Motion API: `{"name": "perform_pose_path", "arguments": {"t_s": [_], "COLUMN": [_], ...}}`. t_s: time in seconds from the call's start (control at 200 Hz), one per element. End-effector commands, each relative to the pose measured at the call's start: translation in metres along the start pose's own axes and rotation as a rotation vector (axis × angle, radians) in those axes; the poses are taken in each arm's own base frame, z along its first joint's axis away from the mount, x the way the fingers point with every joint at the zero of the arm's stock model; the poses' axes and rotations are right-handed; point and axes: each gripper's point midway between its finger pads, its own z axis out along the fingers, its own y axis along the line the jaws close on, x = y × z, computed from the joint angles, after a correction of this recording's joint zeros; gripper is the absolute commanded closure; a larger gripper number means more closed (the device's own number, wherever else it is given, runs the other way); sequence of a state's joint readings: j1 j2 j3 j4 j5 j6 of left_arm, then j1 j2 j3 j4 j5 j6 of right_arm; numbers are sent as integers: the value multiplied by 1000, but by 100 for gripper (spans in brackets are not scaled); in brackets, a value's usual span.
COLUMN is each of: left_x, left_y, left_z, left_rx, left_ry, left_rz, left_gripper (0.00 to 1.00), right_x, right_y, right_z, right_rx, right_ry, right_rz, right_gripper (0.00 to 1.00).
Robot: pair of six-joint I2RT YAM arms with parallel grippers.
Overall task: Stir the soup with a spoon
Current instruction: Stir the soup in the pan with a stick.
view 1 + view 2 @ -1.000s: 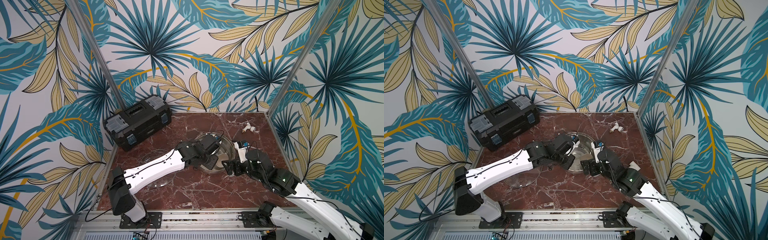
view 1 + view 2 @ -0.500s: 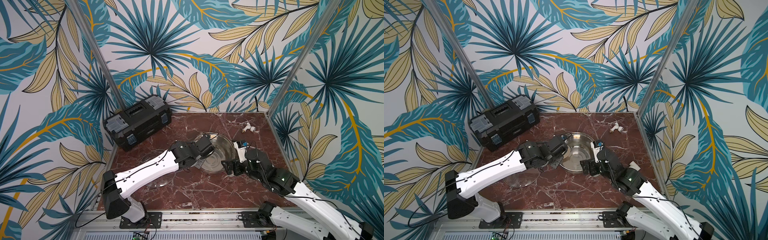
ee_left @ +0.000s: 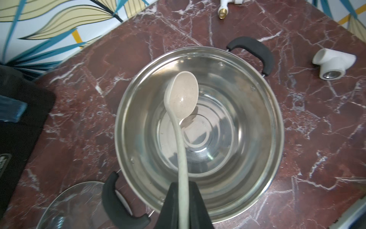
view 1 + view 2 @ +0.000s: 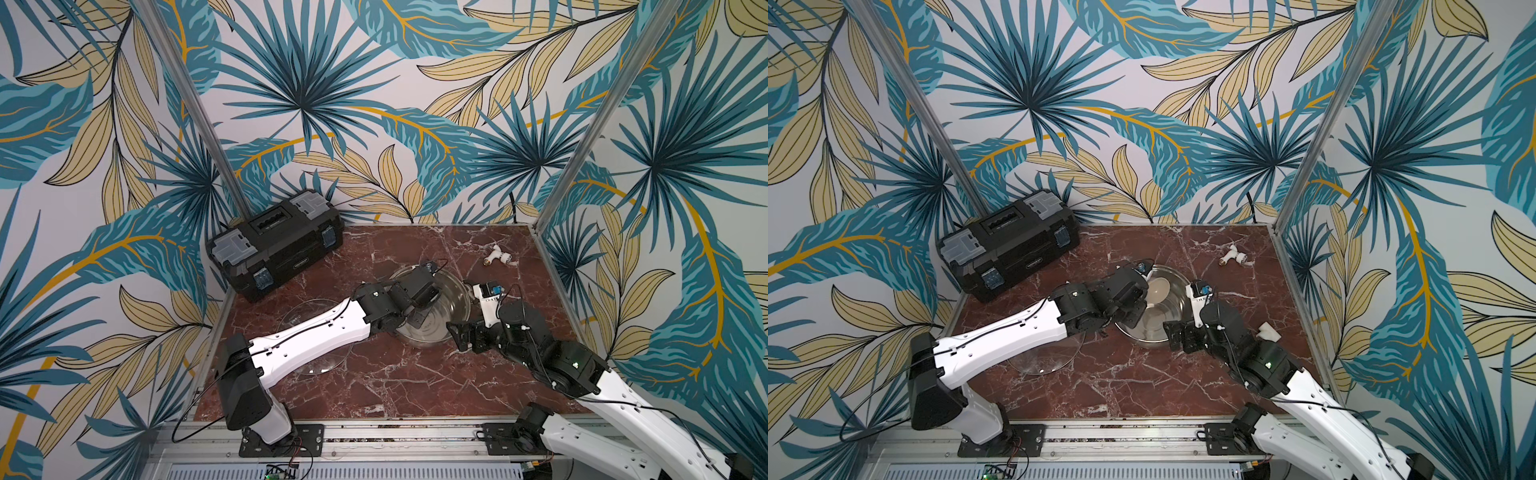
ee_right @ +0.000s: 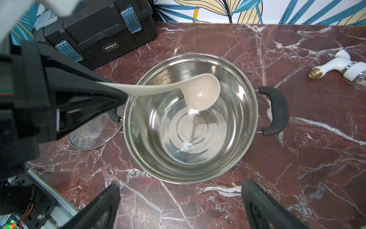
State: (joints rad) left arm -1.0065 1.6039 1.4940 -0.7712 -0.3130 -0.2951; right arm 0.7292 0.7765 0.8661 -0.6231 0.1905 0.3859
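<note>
The steel pot (image 4: 455, 297) (image 4: 1158, 332) with two black side handles stands mid-table. Its inside (image 3: 208, 138) (image 5: 192, 128) shows only bare shiny metal, and no soup is visible. My left gripper (image 3: 183, 184) (image 5: 122, 95) (image 4: 1129, 299) is shut on the slim handle of the cream spoon, at the pot's rim. The spoon's round bowl (image 3: 182, 95) (image 5: 202, 93) (image 4: 1158, 289) hangs inside the pot above the bottom, toward the far wall. My right gripper (image 5: 180, 185) (image 4: 461, 336) stands open and empty over the table just in front of the pot.
A clear glass lid (image 4: 316, 357) (image 5: 91, 134) lies flat left of the pot, under the left arm. A black toolbox (image 4: 278, 241) sits at the back left. A white tap fitting (image 4: 498, 255) lies at the back right, and a white T fitting (image 3: 332, 63) lies right of the pot.
The left arm swung toward the pot's left rim and then back over the pot, carrying the spoon with it. The right arm has stayed in place.
</note>
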Motion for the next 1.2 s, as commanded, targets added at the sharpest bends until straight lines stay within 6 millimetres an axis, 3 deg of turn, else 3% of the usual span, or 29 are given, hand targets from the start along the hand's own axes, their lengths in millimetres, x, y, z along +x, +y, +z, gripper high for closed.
{"name": "perform_pose_path", "arguments": {"t_s": [0.0,0.115,0.245,0.421,0.581,0.761,0.927,1.077,1.197], "left_x": [-3,10,33,67,75,65,35,4,-12], "left_y": [-24,-29,-21,3,32,62,69,57,32], "left_z": [-1,-10,-20,-28,-33,-33,-33,-28,-23], "left_rx": [136,190,182,87,-59,-214,-273,-227,-99], "left_ry": [-17,22,89,195,212,212,112,-4,-54], "left_rz": [-10,-22,-41,-29,-1,31,29,10,-2], "left_gripper": [100,100,100,100,100,100,100,100,100], "right_x": [11,10,9,7,6,4,6,7,5], "right_y": [-7,-7,-5,-2,0,-1,-3,-4,-7], "right_z": [2,2,3,8,11,8,5,2,-2], "right_rx": [26,25,18,11,4,10,16,17,27], "right_ry": [19,18,13,13,16,10,11,8,2], "right_rz": [1,1,0,-3,-3,-5,1,6,7], "right_gripper": [1,0,1,0,1,0,1,0,0]}}
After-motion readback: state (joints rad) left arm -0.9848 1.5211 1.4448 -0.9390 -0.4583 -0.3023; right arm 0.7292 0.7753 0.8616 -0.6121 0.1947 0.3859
